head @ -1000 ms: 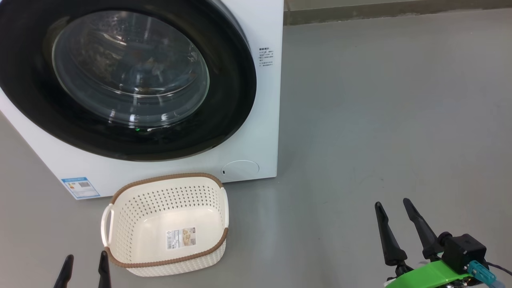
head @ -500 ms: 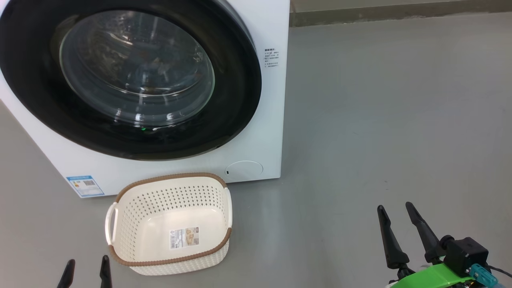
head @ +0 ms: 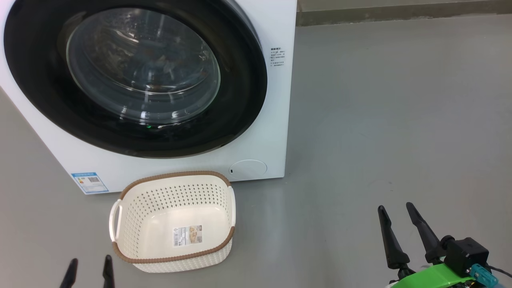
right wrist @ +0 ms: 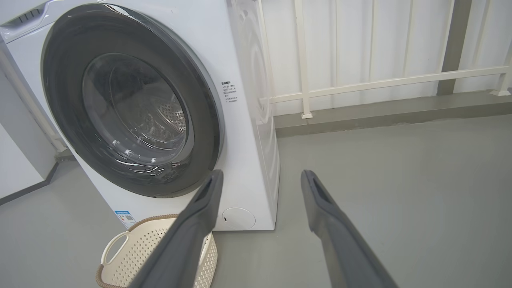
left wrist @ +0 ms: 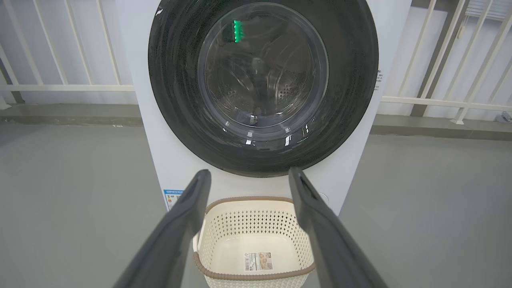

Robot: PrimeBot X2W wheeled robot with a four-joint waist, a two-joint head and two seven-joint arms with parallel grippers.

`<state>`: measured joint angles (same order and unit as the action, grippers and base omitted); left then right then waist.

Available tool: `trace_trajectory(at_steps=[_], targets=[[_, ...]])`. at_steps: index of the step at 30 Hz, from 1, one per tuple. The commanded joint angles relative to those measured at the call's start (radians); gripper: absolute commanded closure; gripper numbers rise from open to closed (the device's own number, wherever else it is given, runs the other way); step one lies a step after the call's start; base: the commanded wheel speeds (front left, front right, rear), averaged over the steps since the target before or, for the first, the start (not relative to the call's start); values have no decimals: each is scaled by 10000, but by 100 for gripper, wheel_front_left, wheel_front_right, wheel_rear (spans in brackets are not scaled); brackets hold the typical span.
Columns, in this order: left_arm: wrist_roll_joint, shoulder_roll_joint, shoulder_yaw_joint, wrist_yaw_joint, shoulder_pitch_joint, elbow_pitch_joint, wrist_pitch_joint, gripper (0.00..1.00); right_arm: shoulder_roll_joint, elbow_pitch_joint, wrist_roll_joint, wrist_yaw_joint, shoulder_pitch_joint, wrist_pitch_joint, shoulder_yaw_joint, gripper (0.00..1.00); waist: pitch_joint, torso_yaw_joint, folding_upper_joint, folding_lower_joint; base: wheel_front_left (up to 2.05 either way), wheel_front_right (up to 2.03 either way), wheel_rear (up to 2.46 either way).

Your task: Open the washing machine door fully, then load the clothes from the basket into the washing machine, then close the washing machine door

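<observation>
Head view: the washing machine [head: 276, 132] stands on the grey floor [head: 380, 120] at upper left. The washing machine door [head: 244, 92] sits shut, its black rim flush against the white front. Pale shapes with brown flecks [head: 156, 64] show dimly behind the glass; whether they are the clothes cannot be told. The basket [head: 176, 175] stands upright on the floor just in front of the machine, below the door, its bare bottom showing a label [head: 187, 236]. A blue label [head: 89, 182] sits on the machine's lower left corner and the round filter cap [head: 248, 169] on its lower right. The left gripper [head: 90, 266] is at the lower left, just beside the basket, its 2 fingers spread and holding nothing. The right gripper [head: 395, 208] is at the lower right, well apart from the basket, fingers spread and empty.

Left wrist view: the left gripper [left wrist: 249, 172] points at the machine, its 2 fingers wide apart with nothing between them. The basket [left wrist: 248, 200] lies between the fingers, below the shut door [left wrist: 352, 80]. A green glint [left wrist: 237, 31] shows on the glass. A white railing [left wrist: 60, 87] runs behind.

Right wrist view: the right gripper [right wrist: 262, 173] has both fingers wide apart, gripping nothing, aimed at the machine's right front edge [right wrist: 236, 132]. The door [right wrist: 64, 104] is shut. The basket [right wrist: 132, 240] sits at lower left, the filter cap [right wrist: 238, 218] to the right of it.
</observation>
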<state>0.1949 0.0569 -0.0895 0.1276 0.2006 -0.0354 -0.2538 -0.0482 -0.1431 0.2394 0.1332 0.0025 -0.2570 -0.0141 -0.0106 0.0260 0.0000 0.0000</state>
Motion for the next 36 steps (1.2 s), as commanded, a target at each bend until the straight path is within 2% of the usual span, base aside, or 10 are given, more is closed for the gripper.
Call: trace_trajectory(at_steps=[1,2,8,12,18,36], targets=[[-14,148,-213,31,-248,296,-80,0,-20,212,-29,-25,-161,-48,203,0,4,1,0,0,0,0,0],[12,42,106,0,0,13,0,100,2,-4,1,0,-1,0,-5,100,4,2,0,0,0,0,0],[288,-139,200,-1,-30,-441,110,100,19,-457,282,0,57,53,18,100,6,-1,0,2,0,0,0],[756,-126,194,0,-119,-483,220,100,-3,-463,747,-1,29,158,6,100,-10,-10,0,22,0,0,0],[1334,-112,190,1,-245,-560,355,100,-27,-498,1320,-2,-22,285,-7,100,11,-21,0,2,0,0,0],[3515,-72,159,6,-728,-823,877,100,-93,-589,3471,-6,-209,784,-81,100,36,-61,0,1,0,0,0]])
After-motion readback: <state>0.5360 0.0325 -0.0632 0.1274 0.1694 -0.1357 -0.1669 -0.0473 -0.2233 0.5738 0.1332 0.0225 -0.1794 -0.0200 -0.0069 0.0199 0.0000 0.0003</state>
